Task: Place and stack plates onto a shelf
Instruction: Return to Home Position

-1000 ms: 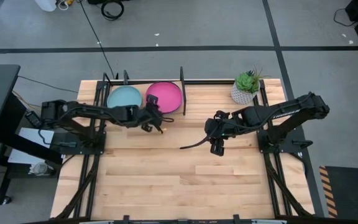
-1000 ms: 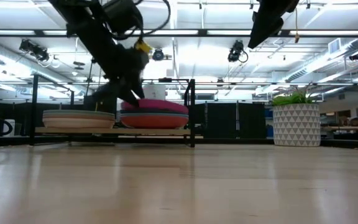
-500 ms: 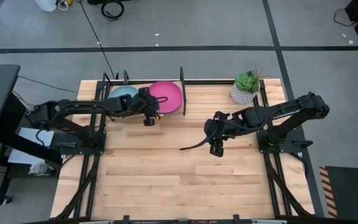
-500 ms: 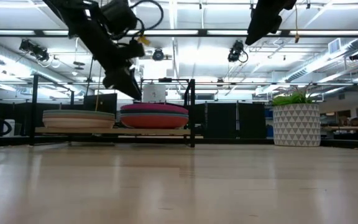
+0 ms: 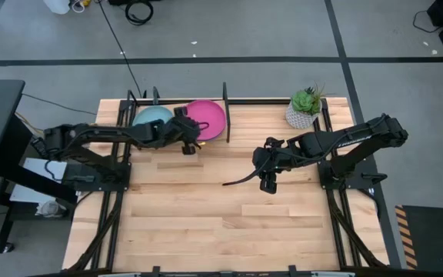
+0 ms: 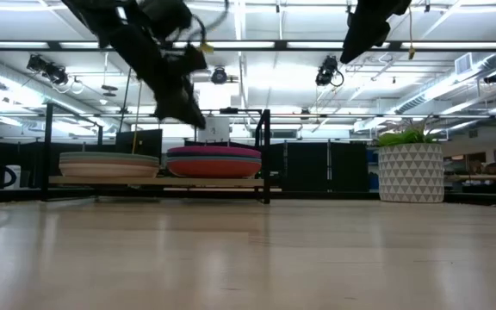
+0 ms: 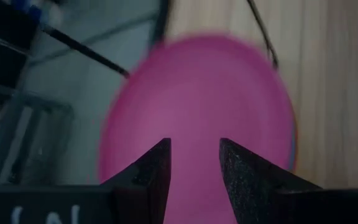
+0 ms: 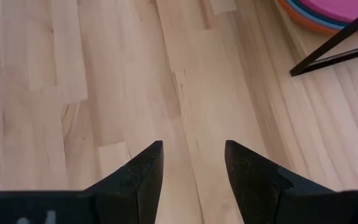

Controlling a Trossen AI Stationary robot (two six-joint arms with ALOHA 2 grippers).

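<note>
Two stacks of plates stand on the shelf (image 5: 177,101) at the table's far left. The left stack is topped by a pale blue plate (image 5: 151,118), the right stack by a magenta plate (image 5: 208,119), which also shows in the left wrist view (image 7: 204,112) and the low view (image 6: 213,150). My left gripper (image 5: 192,138) hovers open and empty above the near edge of the magenta plate; its fingers (image 7: 194,168) have a gap between them. My right gripper (image 5: 266,171) hangs open and empty over the middle of the table, fingers (image 8: 191,168) apart.
A potted green plant (image 5: 304,108) stands at the far right of the table. The shelf's black upright posts (image 5: 224,114) flank the stacks. The plank tabletop (image 5: 229,223) stretches toward the near edge.
My left gripper has risen off the magenta plate's near edge and shifted a little toward the far side, over the right stack. The magenta plate now lies flat on its stack. My right gripper has kept still.
</note>
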